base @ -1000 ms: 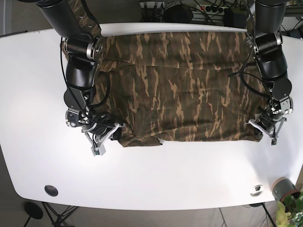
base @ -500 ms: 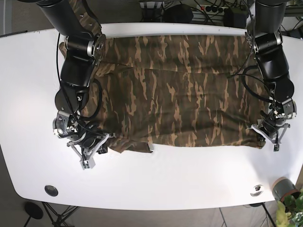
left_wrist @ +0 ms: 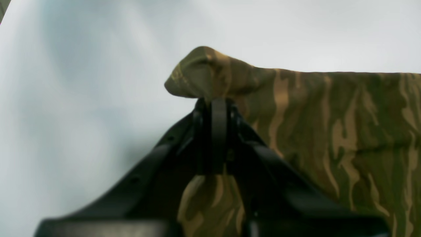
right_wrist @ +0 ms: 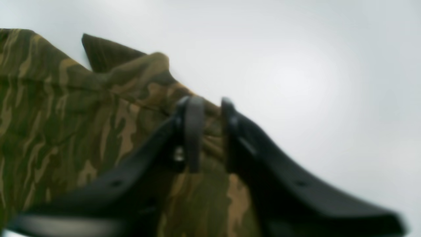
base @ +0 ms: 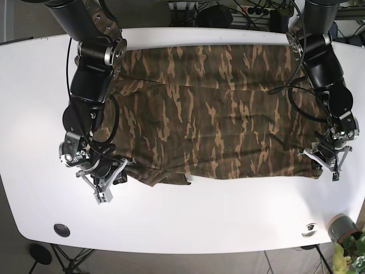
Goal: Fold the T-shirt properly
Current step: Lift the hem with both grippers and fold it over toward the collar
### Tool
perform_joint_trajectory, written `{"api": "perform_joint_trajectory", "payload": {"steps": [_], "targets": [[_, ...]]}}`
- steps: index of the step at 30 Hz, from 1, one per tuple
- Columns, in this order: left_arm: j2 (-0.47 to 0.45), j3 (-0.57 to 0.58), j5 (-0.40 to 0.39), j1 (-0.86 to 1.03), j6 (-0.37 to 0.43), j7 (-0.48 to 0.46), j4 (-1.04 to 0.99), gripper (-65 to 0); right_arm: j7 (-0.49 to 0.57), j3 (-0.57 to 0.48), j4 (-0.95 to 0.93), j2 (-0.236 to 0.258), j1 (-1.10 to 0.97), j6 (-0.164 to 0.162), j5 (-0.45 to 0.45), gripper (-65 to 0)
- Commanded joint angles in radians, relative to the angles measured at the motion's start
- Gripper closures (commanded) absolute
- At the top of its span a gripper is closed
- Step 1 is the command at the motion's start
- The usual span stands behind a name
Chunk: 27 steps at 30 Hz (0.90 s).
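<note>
Camo T-shirt [base: 222, 114] lies spread flat across the white worktop [base: 188, 217], running from the far edge down to roughly mid-depth, wider than deep, near hem mostly straight. Left gripper [base: 326, 162] sits at the near right corner of the shirt; in the left wrist view its fingers [left_wrist: 218, 131] are pinched together on a bunched corner of fabric that pokes up above the tips [left_wrist: 210, 74]. Right gripper [base: 102, 182] sits at the near left corner; right wrist view shows its fingers [right_wrist: 194, 131] narrow with a fold of cloth between them, a small dark flap [right_wrist: 105, 54] sticking out past the hem. The near left hem is rumpled, with a loose fold [base: 171, 178] lying just right of the right gripper. Both arms reach down from the far side over the shirt's side edges. A round dark fitting [base: 61, 230] sits in the worktop's near left; a grey cup [base: 340, 227] and a plant [base: 351, 251] are at near right.
</note>
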Motion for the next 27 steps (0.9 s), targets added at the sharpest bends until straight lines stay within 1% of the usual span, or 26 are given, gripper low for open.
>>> {"api": "perform_joint_trajectory", "payload": {"steps": [1,3,6,9,14,17,20,24,25,27], "targets": [[-0.018,-0.003,-0.011,-0.026,0.002,-0.025,0.023,0.0,0.080,-0.002,-0.044,0.004,0.033,0.002,0.019,-26.2],[-0.018,-0.003,-0.011,-0.024,0.002,-0.025,0.023,0.0,0.148,-0.002,-0.093,0.004,0.037,0.002,0.019,-39.0],[-0.018,-0.003,-0.011,-0.024,0.000,-0.025,0.023,0.0,0.208,-0.004,-0.171,0.004,0.054,0.002,0.019,-54.1],[-0.018,-0.003,-0.010,-0.024,0.000,-0.025,0.021,0.0,0.247,-0.004,-0.251,0.018,0.092,0.003,0.019,-64.4],[-0.018,-0.003,-0.010,-0.010,0.000,-0.025,0.021,0.0,0.343,-0.004,-0.391,0.026,0.131,0.003,0.017,-65.0],[-0.018,-0.001,-0.010,0.002,0.000,-0.025,0.023,0.0,0.393,-0.005,-0.490,0.052,0.155,0.008,0.017,-65.0],[-0.018,-0.001,-0.010,0.003,0.000,-0.025,0.023,0.0,0.422,-0.005,-0.556,0.058,0.174,0.011,0.017,-65.0],[-0.018,-0.001,-0.010,0.003,0.000,-0.025,0.021,0.0,0.427,-0.005,-0.564,0.057,0.171,0.011,0.017,-65.0],[-0.018,-0.001,-0.010,0.003,0.000,-0.025,0.021,0.0,0.427,-0.005,-0.564,0.055,0.171,0.011,0.017,-63.7],[-0.018,-0.001,-0.010,0.003,0.000,-0.025,0.021,0.0,0.427,-0.005,-0.564,0.053,0.171,0.011,0.017,-56.1]]}}
